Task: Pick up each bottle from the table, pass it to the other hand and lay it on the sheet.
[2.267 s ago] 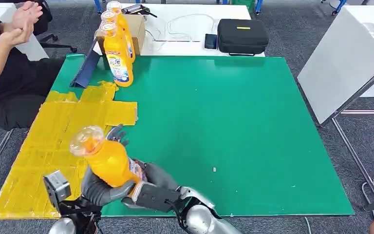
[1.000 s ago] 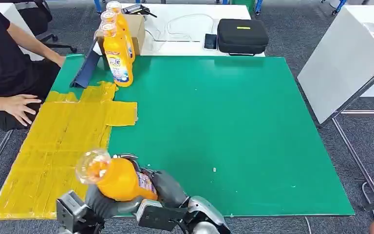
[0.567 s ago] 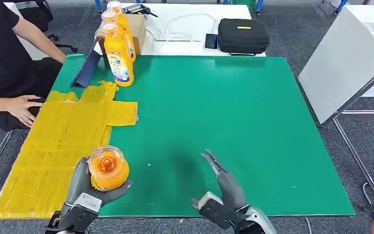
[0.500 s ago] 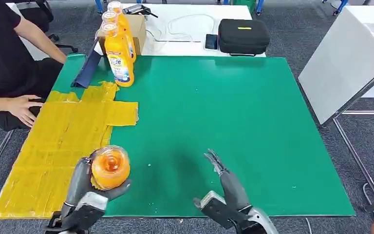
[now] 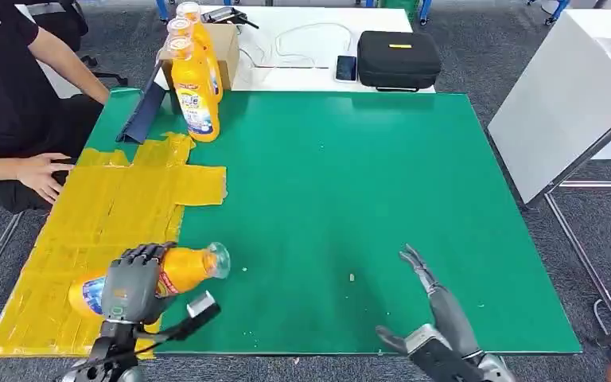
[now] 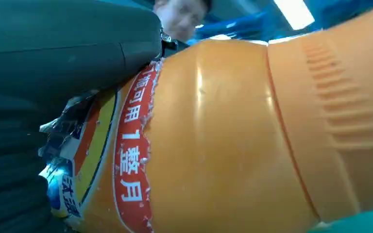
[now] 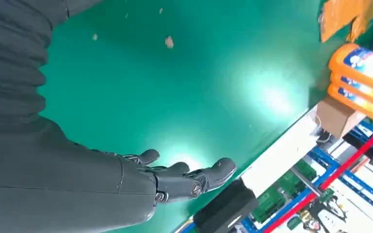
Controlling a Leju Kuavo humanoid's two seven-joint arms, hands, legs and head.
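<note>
The sheet [image 5: 111, 215] lies on the table's [image 5: 350, 183] left part. A bottle [image 5: 171, 270] lies sideways at the sheet's near right edge under the left hand [image 5: 131, 282], cap over the table. Three upright bottles [image 5: 193, 76] stand behind the sheet; the right hand [image 5: 437, 306] hovers near-right.

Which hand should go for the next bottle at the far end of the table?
The right hand, probably. It is open and holds nothing, over the green mat. The left hand grips a bottle lying across the yellow sheet's edge.
</note>
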